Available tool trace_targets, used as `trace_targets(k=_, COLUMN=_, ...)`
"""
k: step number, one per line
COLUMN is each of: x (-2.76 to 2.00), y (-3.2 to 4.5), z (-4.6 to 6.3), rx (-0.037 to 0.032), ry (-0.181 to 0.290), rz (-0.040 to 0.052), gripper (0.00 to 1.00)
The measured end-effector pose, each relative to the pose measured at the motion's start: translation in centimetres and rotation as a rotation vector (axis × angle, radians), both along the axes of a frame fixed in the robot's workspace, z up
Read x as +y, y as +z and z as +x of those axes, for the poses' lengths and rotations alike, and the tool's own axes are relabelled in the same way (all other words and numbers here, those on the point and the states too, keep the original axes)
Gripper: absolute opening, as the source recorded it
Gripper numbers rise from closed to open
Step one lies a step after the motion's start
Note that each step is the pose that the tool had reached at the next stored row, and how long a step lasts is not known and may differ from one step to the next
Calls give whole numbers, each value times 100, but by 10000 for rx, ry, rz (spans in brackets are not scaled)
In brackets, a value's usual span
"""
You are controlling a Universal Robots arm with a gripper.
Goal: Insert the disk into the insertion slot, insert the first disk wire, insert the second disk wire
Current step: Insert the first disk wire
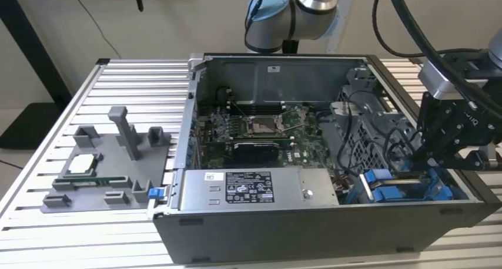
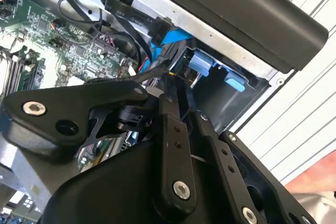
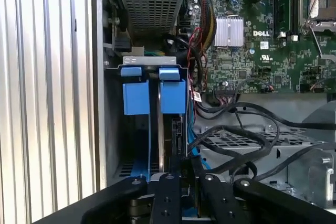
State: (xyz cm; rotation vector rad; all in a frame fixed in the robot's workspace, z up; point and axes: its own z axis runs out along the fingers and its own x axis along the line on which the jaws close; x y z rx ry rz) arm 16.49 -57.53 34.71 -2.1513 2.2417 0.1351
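Gripper, item 1: black fingers drawn close together in both wrist views, with a narrow gap between them. I could not tell what, if anything, sat in that gap.

Item 2, the disk: it stood on edge in its blue carrier inside the insertion slot, and I judged it already seated. A 2nd blue carrier sat just beside it, nearer the case wall.

Item 3, the governing relation: the disk lay straight ahead of the fingertips. Its long axis ran in line with the fingers, away toward the blue tabs, and the jaws were at its near end.

Item 4, black wires: these looped loose beside the slot, on the motherboard side.

Item 5, placement: in the exterior view the arm hung over the case's corner on the exterior view's right.
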Motion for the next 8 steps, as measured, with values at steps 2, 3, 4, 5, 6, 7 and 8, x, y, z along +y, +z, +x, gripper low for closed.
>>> trace_targets(k=2, x=0, y=-6, z=4, rx=23, ry=-15, rz=-17, gripper=0)
trace_targets(k=3, x=0, y=-10, z=4, rx=27, ry=-26, rz=-22, gripper=0)
trace_targets(k=4, x=0, y=-15, z=4, rx=29, ry=-40, rz=-22, gripper=0)
trace_targets(k=5, x=0, y=-19, z=5, rx=30, ry=-48, rz=-24, gripper=0)
trace_targets(k=6, x=0, y=-21, z=5, rx=31, ry=-55, rz=-25, gripper=0)
trace_targets(k=7, x=0, y=-21, z=5, rx=30, ry=-58, rz=-26, gripper=0)
trace_targets(k=8, x=0, y=-21, z=5, rx=30, ry=-59, rz=-26, gripper=0)
